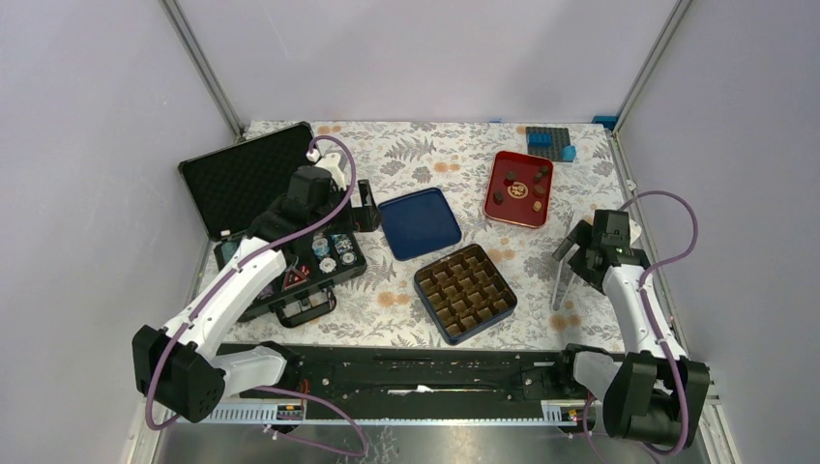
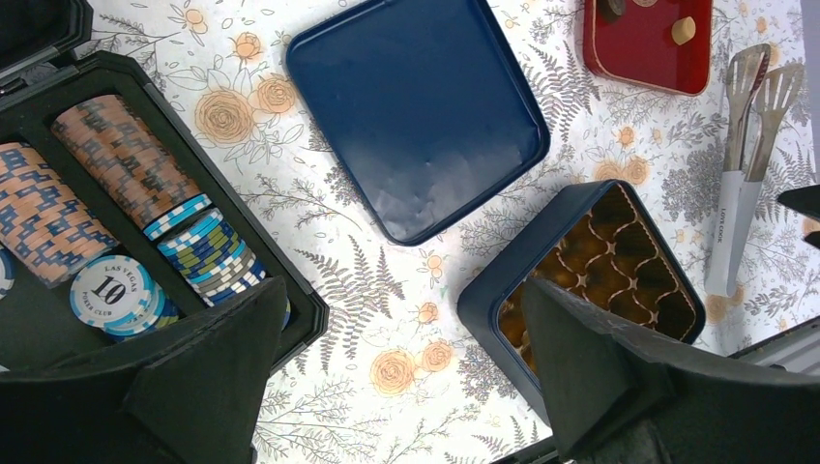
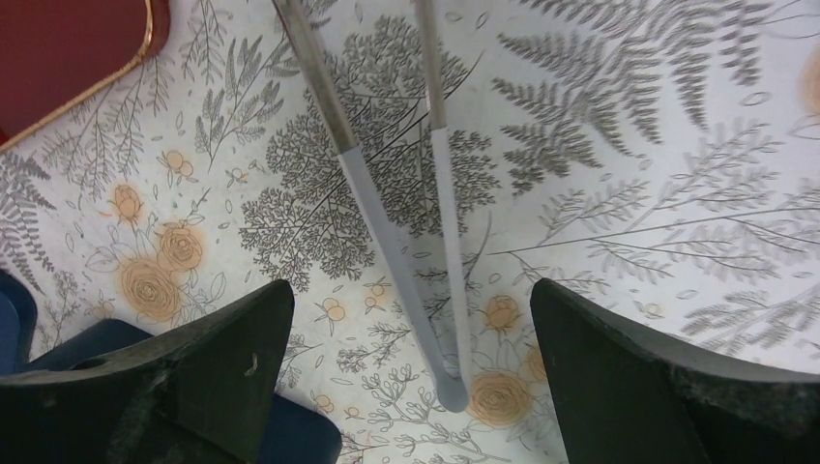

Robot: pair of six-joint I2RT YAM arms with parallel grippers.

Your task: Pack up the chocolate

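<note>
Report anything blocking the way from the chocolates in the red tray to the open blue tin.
Nothing visible blocks it: only floral cloth separates the small dark chocolate lumps in the red tray from the gridded blue tin.

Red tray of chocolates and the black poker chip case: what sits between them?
A dark blue lid lies flat between them, clearest in the top view.
</note>
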